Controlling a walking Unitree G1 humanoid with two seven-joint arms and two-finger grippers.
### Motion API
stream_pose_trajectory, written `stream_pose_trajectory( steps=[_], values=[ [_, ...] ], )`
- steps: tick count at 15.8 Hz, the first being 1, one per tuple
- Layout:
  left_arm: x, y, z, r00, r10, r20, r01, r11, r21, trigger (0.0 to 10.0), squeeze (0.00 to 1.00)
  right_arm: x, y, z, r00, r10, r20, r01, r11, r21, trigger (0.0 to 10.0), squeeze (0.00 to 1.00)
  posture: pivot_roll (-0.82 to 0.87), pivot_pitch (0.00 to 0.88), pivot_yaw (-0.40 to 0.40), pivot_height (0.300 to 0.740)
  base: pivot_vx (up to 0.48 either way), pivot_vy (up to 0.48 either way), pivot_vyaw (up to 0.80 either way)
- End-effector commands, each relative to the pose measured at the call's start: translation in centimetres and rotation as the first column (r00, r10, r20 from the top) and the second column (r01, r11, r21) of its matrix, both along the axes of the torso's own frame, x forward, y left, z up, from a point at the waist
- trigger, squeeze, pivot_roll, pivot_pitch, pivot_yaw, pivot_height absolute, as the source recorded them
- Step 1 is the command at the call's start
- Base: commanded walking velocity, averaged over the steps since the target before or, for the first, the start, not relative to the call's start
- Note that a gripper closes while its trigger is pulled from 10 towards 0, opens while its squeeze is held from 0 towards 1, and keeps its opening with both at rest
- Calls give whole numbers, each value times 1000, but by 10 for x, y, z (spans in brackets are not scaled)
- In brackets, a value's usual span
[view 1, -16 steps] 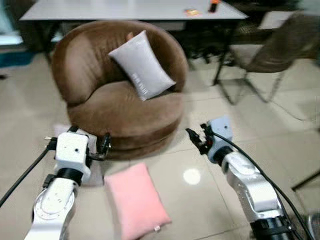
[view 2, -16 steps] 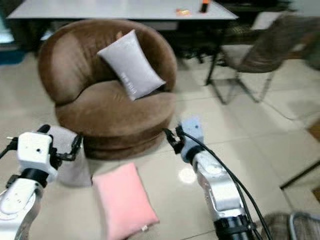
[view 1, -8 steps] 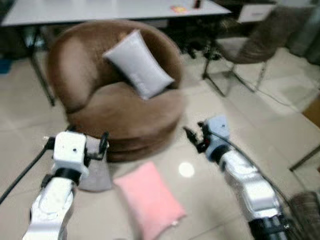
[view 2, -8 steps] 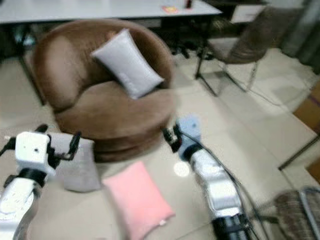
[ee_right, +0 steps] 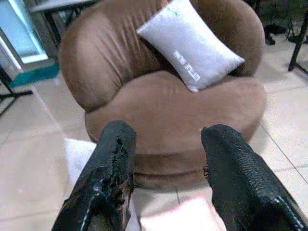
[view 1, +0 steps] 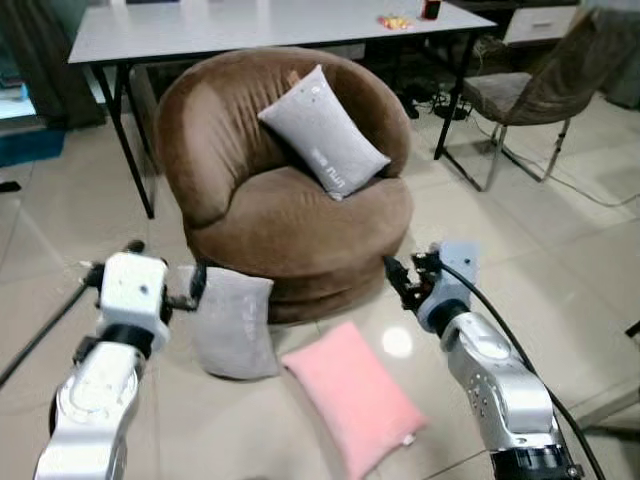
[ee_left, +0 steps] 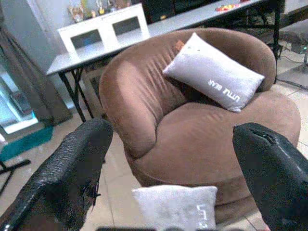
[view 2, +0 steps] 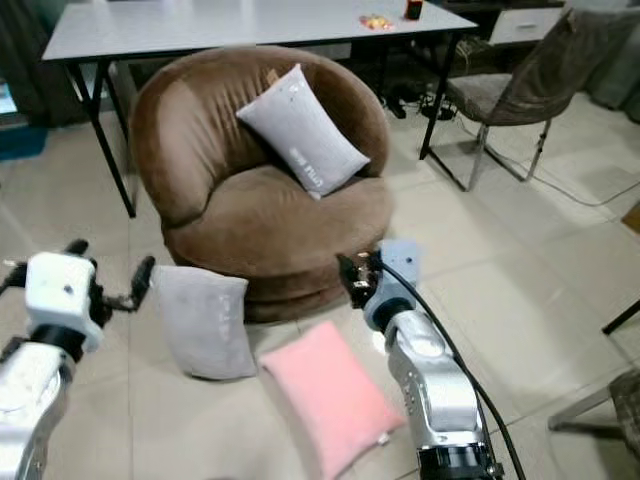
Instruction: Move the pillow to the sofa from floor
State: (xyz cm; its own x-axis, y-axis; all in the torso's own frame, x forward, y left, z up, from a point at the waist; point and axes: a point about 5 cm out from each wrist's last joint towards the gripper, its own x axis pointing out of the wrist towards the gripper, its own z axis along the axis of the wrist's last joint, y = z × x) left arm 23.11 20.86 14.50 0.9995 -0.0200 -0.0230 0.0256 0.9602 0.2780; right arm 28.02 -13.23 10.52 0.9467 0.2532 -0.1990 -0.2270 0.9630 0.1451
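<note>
On the tiled floor, soft pink pillow (view 1: 352, 395) and grey cushion (view 1: 233, 322) crowd together — my left gripper (view 1: 165, 288), wide open, risks snagging the wrong one; right gripper (view 2: 352, 279) half-open.

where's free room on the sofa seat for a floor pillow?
Brown sofa: seat cushion bare across the front and its left side. Crowded at the back right, where the grey pillow leans. Grey floor pillow and pink pillow crowd the floor at its base.
</note>
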Motion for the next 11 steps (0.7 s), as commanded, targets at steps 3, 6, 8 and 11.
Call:
stream_pose_trajectory(
  steps=[3, 6, 8, 11],
  values=[
    [7, -10, -1, 999, -37, 6, 37, 999, -19, 10000, 0, 2, -10, 1, 998, -66, -2, 66, 997, -47, 10000, 0, 11, 0, 28, 740, 0, 386, 0],
    [8, -12, 0, 999, -36, 19, 37, 998, -45, 10000, 0, 4, -9, 3, 998, -61, 0, 61, 997, -56, 10000, 0, 13, 0, 22, 740, 0, 350, 0],
    [9, -14, 2, 998, -40, 39, 42, 997, -59, 10000, 0, 5, -9, 4, 998, -60, -2, 60, 998, -36, 10000, 0, 17, 0, 20, 740, 0, 0, 0],
    [11, -13, 0, 999, -31, 20, 32, 999, -39, 10000, 0, 5, -4, 4, 1000, -30, 3, 30, 998, -55, 10000, 0, 17, 0, 19, 740, 0, 0, 267]
  ],
)
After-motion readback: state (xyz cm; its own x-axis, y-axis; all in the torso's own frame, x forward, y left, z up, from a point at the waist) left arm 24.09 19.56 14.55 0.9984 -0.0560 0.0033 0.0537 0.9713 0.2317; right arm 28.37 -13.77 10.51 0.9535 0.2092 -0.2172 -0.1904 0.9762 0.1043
